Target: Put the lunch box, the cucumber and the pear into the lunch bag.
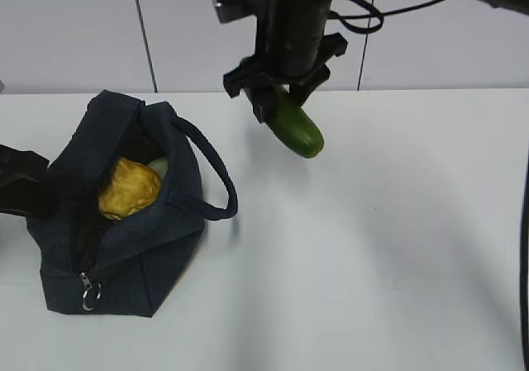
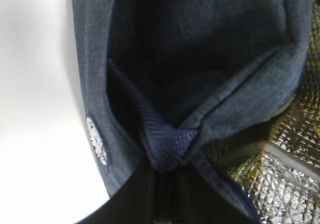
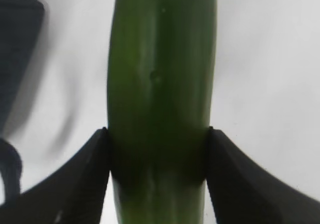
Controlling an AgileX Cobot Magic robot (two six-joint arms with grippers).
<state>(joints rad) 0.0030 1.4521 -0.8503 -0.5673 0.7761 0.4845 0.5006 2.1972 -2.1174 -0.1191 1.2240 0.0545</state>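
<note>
The dark navy lunch bag (image 1: 124, 247) lies open on the left of the white table. Inside it show the yellow pear (image 1: 128, 191) and a pale green sliver of the lunch box lid (image 1: 159, 166). My right gripper (image 1: 281, 102) is shut on the dark green cucumber (image 1: 299, 128) and holds it in the air, tilted, to the right of the bag and beyond it. In the right wrist view the cucumber (image 3: 160, 84) is squeezed between both fingers of the right gripper (image 3: 159, 154). My left gripper (image 2: 167, 164) pinches the fabric rim of the bag (image 2: 200, 59); it shows at the bag's left end (image 1: 21, 185).
The bag's loop handle (image 1: 216, 181) arches to the right over the table. Its silver zipper ring (image 1: 89, 292) hangs at the near end. Silver foil lining (image 2: 285, 184) shows inside the bag. A white panelled wall (image 1: 74, 32) stands behind the table.
</note>
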